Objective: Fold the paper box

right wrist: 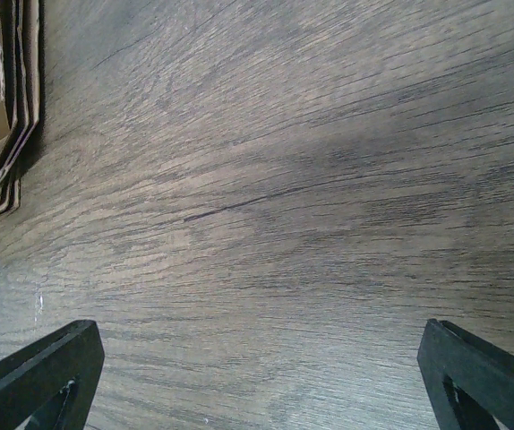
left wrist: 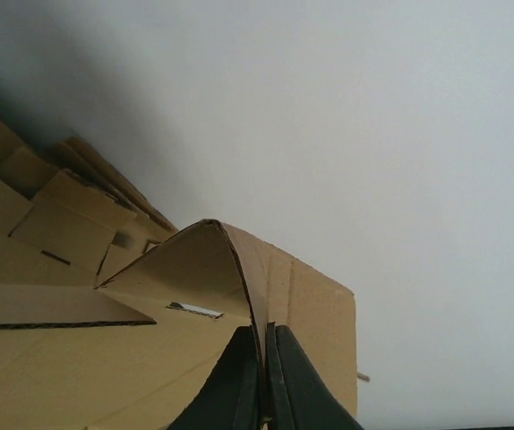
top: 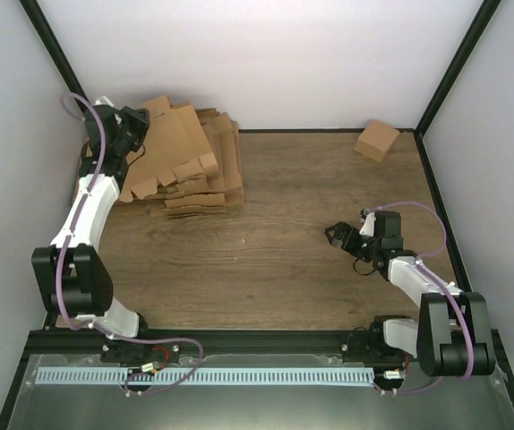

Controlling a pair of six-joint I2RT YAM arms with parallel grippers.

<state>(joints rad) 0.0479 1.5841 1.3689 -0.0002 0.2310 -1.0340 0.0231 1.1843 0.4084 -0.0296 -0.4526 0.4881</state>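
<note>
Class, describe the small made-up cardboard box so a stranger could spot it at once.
On the wooden table, go to the far right corner. A small cardboard box sits there alone. Unlike the flat cardboard sheets stacked far left, it stands as a closed block.

Left gripper sits at the far-left edge of a cardboard stack, top sheet tilted up. Right gripper is low over the wooden surface. Folded box in far-right corner.
</note>
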